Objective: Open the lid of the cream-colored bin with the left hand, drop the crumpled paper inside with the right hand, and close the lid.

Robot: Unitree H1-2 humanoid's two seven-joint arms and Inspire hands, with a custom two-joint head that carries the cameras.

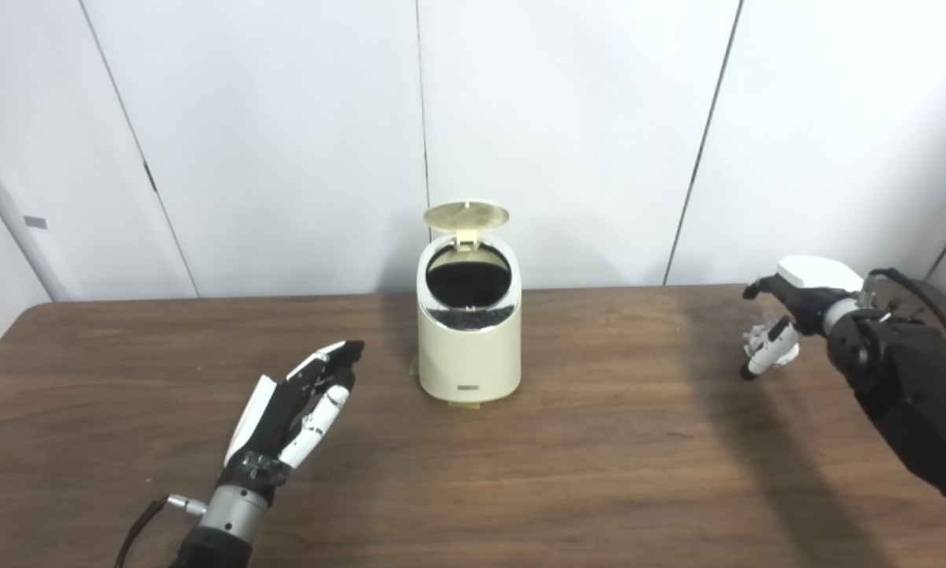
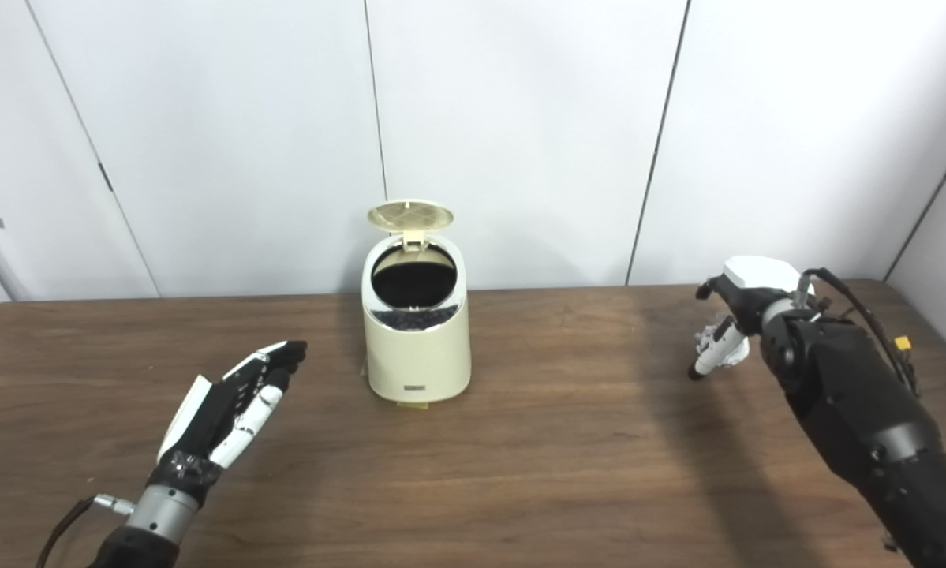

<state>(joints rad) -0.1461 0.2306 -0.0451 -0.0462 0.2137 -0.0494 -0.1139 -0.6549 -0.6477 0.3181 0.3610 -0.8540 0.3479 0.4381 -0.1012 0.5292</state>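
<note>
The cream-colored bin (image 1: 469, 355) stands upright at the middle of the table, toward the back. Its round lid (image 1: 467, 214) is tipped up on the rear hinge, and the dark opening shows. My left hand (image 1: 299, 402) lies low over the table, left of and in front of the bin, clear of it, with fingers stretched out and nothing in it. At the far right my right hand (image 1: 788, 315) curls downward, still part open around the crumpled paper (image 1: 757, 335). Only a small white part of the paper shows under the fingers.
The brown wooden table (image 1: 567, 473) reaches to a white panelled wall (image 1: 567, 134) close behind the bin. A cable (image 1: 914, 288) loops over my right forearm near the table's right edge.
</note>
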